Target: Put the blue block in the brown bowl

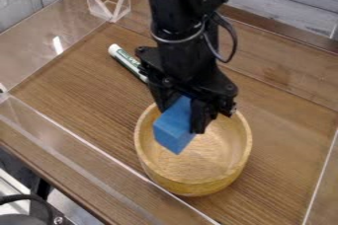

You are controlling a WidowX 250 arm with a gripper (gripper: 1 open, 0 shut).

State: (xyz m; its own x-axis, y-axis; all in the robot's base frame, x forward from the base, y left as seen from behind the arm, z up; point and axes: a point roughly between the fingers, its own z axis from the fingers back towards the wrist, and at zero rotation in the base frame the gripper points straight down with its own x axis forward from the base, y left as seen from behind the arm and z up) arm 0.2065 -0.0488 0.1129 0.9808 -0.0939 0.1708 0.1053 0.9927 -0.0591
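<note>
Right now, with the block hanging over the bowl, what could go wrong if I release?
1. The blue block hangs in the gripper nearer the brown bowl's middle than its left rim; on release it might clip that rim and tumble out.
2. It looks to be above the bowl floor, so it may bounce.
3. The marker lies close behind the arm; a wide retreat could knock it.
</note>
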